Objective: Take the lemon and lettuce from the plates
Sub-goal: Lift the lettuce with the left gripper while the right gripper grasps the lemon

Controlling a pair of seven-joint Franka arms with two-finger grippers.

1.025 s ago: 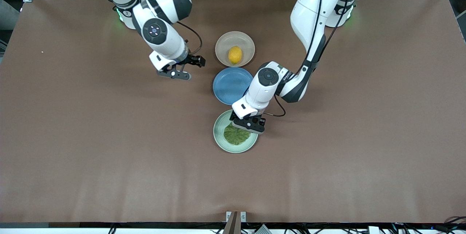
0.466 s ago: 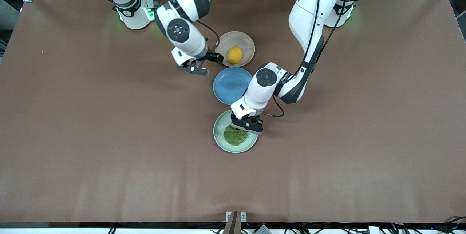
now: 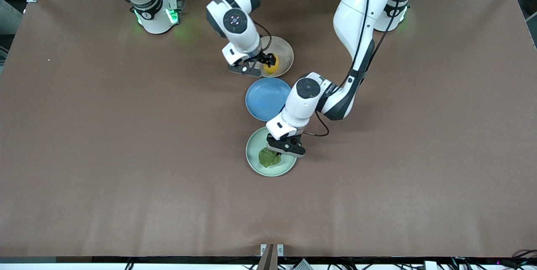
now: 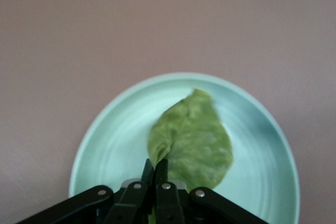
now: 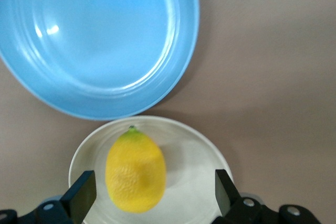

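I have the left gripper (image 4: 155, 174) pinched on the lettuce (image 4: 193, 140) stem end, ready to peel it off the mint plate (image 4: 105, 145). The right gripper (image 5: 152, 192) is coming down to the lemon (image 5: 135, 171) on the beige plate (image 5: 197, 150), jaws wide, not yet squeezing.

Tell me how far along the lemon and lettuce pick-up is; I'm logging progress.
Nothing is off its plate yet. In hand: the left tool has shut on the lettuce, which is still over the mint green plate. The right tool is open above the lemon, which is still resting on the beige plate. Left: grip the lemon, lift both.
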